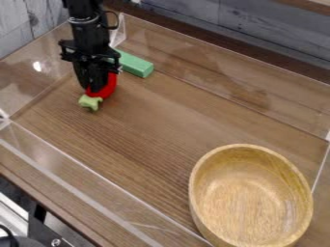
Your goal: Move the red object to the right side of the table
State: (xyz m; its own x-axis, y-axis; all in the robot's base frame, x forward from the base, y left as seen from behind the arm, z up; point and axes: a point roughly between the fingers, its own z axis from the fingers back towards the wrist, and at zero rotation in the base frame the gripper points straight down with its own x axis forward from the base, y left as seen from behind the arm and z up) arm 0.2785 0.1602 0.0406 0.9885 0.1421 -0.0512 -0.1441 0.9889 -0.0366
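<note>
Camera, red object [100, 88] (seemingly rounded), pale-green-tipped

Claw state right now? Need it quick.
Claw: around the red toy, jaws on either side of it; whether they have shut on it can't be told from this view.

Weathered grey wooden boards form a wall [264, 31] behind the scene; a pale wood-framed edge [307, 5] shows at the top right corner, dark cables [15, 236] at the lower left, and soft, even light falls across everything
</note>
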